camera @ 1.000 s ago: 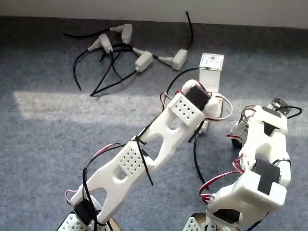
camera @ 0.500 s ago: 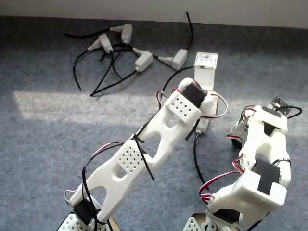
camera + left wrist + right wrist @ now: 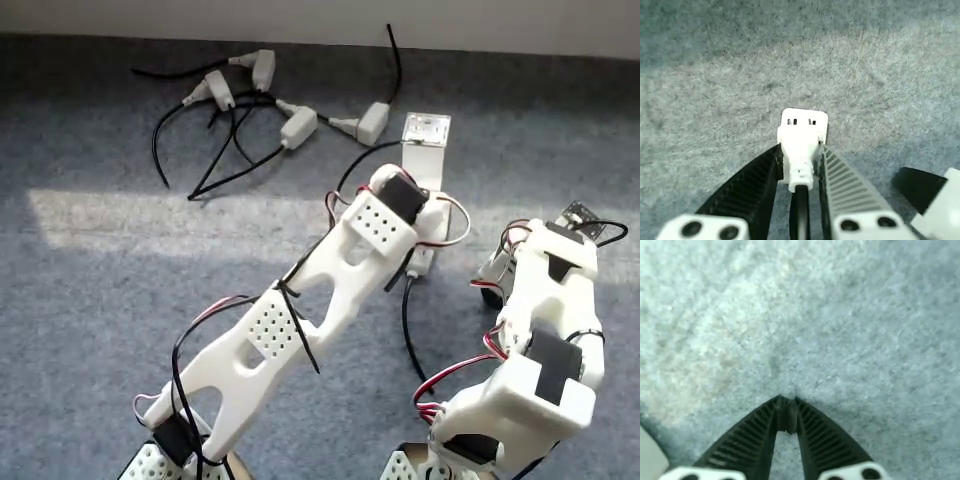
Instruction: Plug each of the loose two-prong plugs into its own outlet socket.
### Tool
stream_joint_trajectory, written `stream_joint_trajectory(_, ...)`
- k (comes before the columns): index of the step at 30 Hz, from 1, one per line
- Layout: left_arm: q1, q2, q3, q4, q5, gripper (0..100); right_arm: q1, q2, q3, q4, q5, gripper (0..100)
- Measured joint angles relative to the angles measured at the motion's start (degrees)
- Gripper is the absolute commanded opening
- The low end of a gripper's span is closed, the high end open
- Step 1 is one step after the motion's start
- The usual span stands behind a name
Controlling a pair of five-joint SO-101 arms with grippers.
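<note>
My left gripper (image 3: 801,150) is shut on a white plug, held at an outlet socket (image 3: 803,131) whose slotted face points toward the wrist camera. A black cord leaves the plug's rear between the fingers. From above, a white camera mount sticks out beyond the left arm's wrist at centre. Several white outlet sockets with corded plugs already in them lie at the back: one (image 3: 372,122) close to the camera mount, another (image 3: 298,126) beside it, and more (image 3: 218,90) farther left. My right gripper (image 3: 786,402) is shut on nothing, just over bare carpet.
The right arm (image 3: 545,300) sits folded at the right side, close to the left arm's wrist. The held plug's black cord (image 3: 408,330) trails back between the two arms. Tangled plug cords (image 3: 215,150) spread over the back left carpet.
The left gripper has shifted a little to the left with the held plug, and the arm's camera mount has swung left toward the nearest plugged socket. The right arm has kept still.
</note>
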State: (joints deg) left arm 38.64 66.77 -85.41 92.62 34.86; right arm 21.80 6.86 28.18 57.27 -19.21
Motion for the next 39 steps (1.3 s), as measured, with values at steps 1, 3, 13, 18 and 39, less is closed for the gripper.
stream_joint_trajectory(1,0.0,0.26,-0.88,0.0,0.0,1,0.0,0.0,0.0,0.0,0.0,0.9)
stream_joint_trajectory(3,0.18,0.44,-2.81,0.0,0.0,1,0.0,0.0,0.0,0.0,0.0,0.9)
stream_joint_trajectory(13,0.18,0.44,-4.22,0.0,0.0,1,0.0,0.0,0.0,0.0,0.0,0.9)
stream_joint_trajectory(18,0.18,2.11,-4.22,0.0,0.0,1,0.0,0.0,0.0,0.0,0.0,0.9)
stream_joint_trajectory(39,1.85,2.99,-4.22,1.32,-3.52,1,0.0,0.0,0.0,0.0,0.0,0.9)
